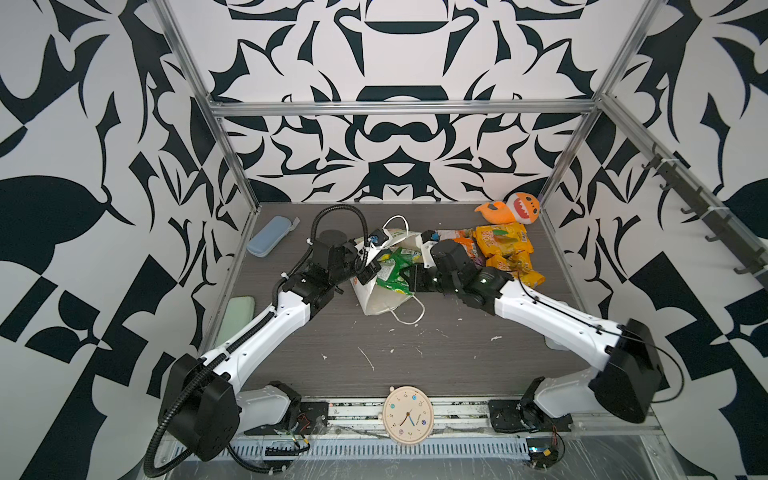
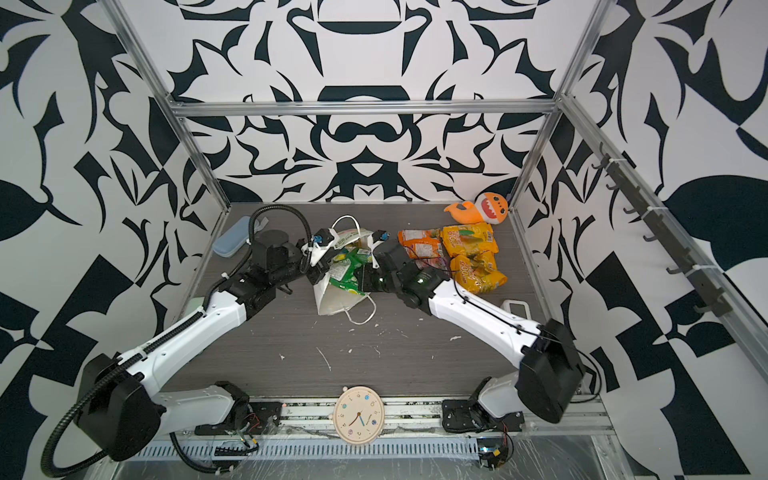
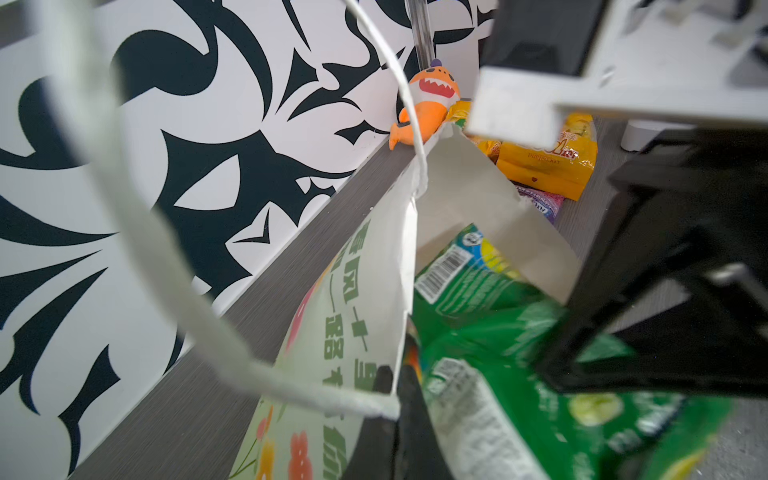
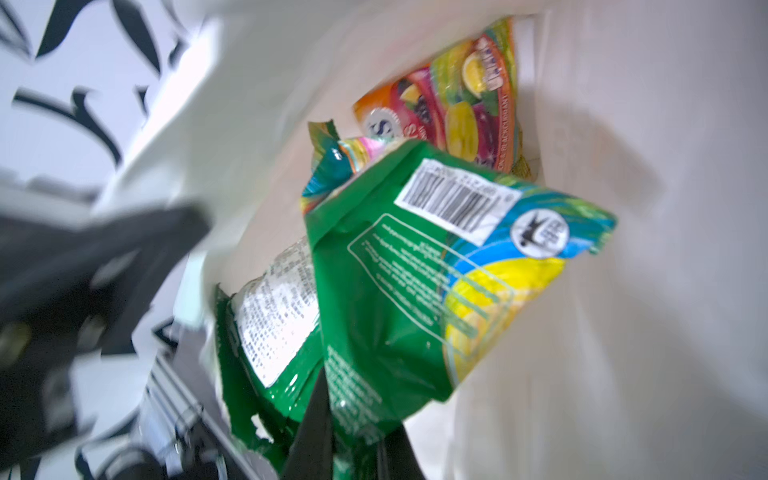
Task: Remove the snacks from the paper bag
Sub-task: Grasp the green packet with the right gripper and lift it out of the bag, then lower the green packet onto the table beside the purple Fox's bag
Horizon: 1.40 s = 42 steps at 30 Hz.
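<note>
Pinching a likely light, slick green packet (image 4: 415,291) by its crimped edge with right gripper (image 4: 353,424), clamping flimsy paper bag (image 3: 365,291) at rim with left gripper (image 3: 395,386).

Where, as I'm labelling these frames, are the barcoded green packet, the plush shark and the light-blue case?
barcoded green packet (image 4: 386,299): right wrist view, on its green back panel.
plush shark (image 1: 524,203): in a top view, on its head.
light-blue case (image 1: 266,235): in a top view, middle of its lid.
</note>
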### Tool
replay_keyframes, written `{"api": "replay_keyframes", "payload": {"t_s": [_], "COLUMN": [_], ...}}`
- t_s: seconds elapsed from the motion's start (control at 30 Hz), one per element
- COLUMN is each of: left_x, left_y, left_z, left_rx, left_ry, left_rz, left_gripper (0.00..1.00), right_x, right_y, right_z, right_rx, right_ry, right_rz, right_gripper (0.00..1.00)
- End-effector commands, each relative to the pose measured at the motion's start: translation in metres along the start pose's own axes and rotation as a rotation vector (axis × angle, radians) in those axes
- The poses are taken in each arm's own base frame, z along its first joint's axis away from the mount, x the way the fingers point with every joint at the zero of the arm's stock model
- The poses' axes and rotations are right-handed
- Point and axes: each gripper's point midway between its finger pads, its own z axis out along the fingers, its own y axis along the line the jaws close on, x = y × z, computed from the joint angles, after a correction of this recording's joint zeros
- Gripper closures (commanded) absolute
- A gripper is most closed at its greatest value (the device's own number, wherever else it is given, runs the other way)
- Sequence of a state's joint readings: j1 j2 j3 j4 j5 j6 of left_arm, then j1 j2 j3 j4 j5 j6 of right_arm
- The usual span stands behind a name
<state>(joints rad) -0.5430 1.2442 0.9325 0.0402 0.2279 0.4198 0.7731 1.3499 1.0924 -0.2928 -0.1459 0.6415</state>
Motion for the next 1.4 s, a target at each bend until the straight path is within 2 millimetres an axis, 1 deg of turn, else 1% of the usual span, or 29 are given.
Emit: {"api": "replay_keyframes", "payload": {"t_s": [0.0, 0.03, 0.1, 0.17, 0.23, 0.3, 0.37, 0.4, 0.47, 0.5, 0.53, 0.57, 0.63, 0.67, 0.73, 0.77, 0.83, 0.97, 1.07, 1.13, 1.2, 1.27, 1.37], "left_x": [-0.002, -0.002, -0.002, -0.003, -0.003, -0.003, -0.003, -0.003, -0.004, -0.004, -0.004, -0.004, -0.003, -0.004, -0.004, -0.004, -0.005, -0.002, -0.002, -0.003, -0.004, -0.004, -0.003], "left_y": [-0.001, -0.001, -0.001, -0.001, -0.001, -0.002, -0.003, -0.002, -0.003, -0.003, -0.003, -0.003, -0.004, -0.004, -0.004, -0.005, -0.005, -0.005, -0.005, -0.005, -0.005, -0.006, -0.005], "left_z": [-0.006, -0.006, -0.006, -0.006, -0.006, -0.006, -0.006, -0.006, -0.006, -0.005, -0.006, -0.006, -0.006, -0.006, -0.005, -0.005, -0.005, -0.002, -0.002, -0.002, -0.002, -0.002, -0.002], "left_rx": [-0.002, -0.004, -0.002, -0.002, -0.001, 0.003, 0.005, 0.003, 0.007, 0.007, 0.007, 0.009, 0.009, 0.009, 0.012, 0.013, 0.013, 0.017, 0.017, 0.019, 0.019, 0.022, 0.020], "left_ry": [-0.004, -0.004, -0.004, -0.009, -0.011, -0.011, -0.012, -0.015, -0.019, -0.019, -0.020, -0.021, -0.022, -0.025, -0.028, -0.030, -0.038, -0.034, -0.034, -0.037, -0.039, -0.038, -0.033], "left_rz": [0.011, 0.011, 0.011, 0.012, 0.016, 0.021, 0.023, 0.024, 0.025, 0.027, 0.027, 0.027, 0.027, 0.027, 0.027, 0.025, 0.024, 0.022, 0.021, 0.020, 0.019, 0.017, 0.017], "left_gripper": [1.00, 1.00, 1.00, 1.00, 1.00, 1.00, 1.00, 1.00, 1.00, 1.00, 1.00, 1.00, 1.00, 1.00, 1.00, 1.00, 1.00, 1.00, 1.00, 1.00, 1.00, 1.00, 1.00], "right_x": [0.024, 0.031, 0.038, 0.042, 0.039, 0.036, 0.030, 0.027, 0.018, 0.015, 0.013, 0.012, 0.017, 0.022, 0.036, 0.044, 0.057, 0.058, 0.061, 0.067, 0.069, 0.071, 0.080], "right_y": [0.007, 0.005, -0.002, -0.013, -0.027, -0.033, -0.044, -0.054, -0.080, -0.093, -0.110, -0.122, -0.142, -0.152, -0.172, -0.185, -0.204, -0.218, -0.233, -0.248, -0.261, -0.271, -0.286], "right_z": [-0.045, -0.055, -0.077, -0.096, -0.115, -0.131, -0.147, -0.155, -0.175, -0.186, -0.201, -0.211, -0.220, -0.222, -0.214, -0.215, -0.208, -0.173, -0.142, -0.129, -0.128, -0.132, -0.139], "right_rx": [-0.054, -0.054, -0.025, 0.023, 0.091, 0.112, 0.174, 0.223, 0.379, 0.456, 0.560, 0.631, 0.710, 0.738, 0.769, 0.808, 0.821, 0.706, 0.708, 0.765, 0.824, 0.868, 0.915], "right_ry": [0.057, 0.071, 0.070, 0.051, -0.019, -0.075, -0.138, -0.168, -0.227, -0.245, -0.270, -0.280, -0.281, -0.283, -0.254, -0.252, -0.279, -0.350, -0.300, -0.270, -0.288, -0.328, -0.366], "right_rz": [-0.198, -0.231, -0.279, -0.288, -0.273, -0.271, -0.257, -0.236, -0.191, -0.170, -0.120, -0.088, -0.004, 0.064, 0.194, 0.276, 0.423, 0.605, 0.675, 0.705, 0.716, 0.721, 0.745], "right_gripper": [1.00, 1.00, 1.00, 1.00, 1.00, 1.00, 1.00, 1.00, 1.00, 1.00, 1.00, 1.00, 1.00, 1.00, 1.00, 1.00, 1.00, 1.00, 1.00, 1.00, 1.00, 1.00, 1.00]}}
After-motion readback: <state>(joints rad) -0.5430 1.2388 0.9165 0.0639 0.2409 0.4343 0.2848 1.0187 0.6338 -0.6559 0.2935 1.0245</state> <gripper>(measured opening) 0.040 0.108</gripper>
